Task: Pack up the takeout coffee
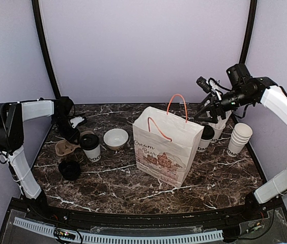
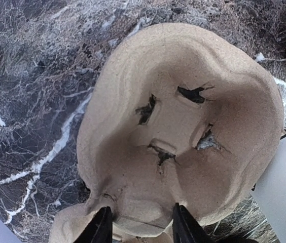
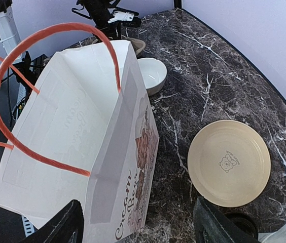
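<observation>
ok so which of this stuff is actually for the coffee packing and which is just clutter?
Job: left lidded cup, right lidded cup, paper bag, probably the pulp carrier.
Lying about: bowl, yellow plate, lidless cup stack, cup of sticks, black round piece.

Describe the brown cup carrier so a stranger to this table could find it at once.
Start at the white paper bag with orange handles on the dark marble table. Go left past the white bowl and the black-lidded white paper cup; the brown moulded-pulp cup carrier lies just beyond. It alone is tan and dimpled; its neighbours are white or black.
</observation>
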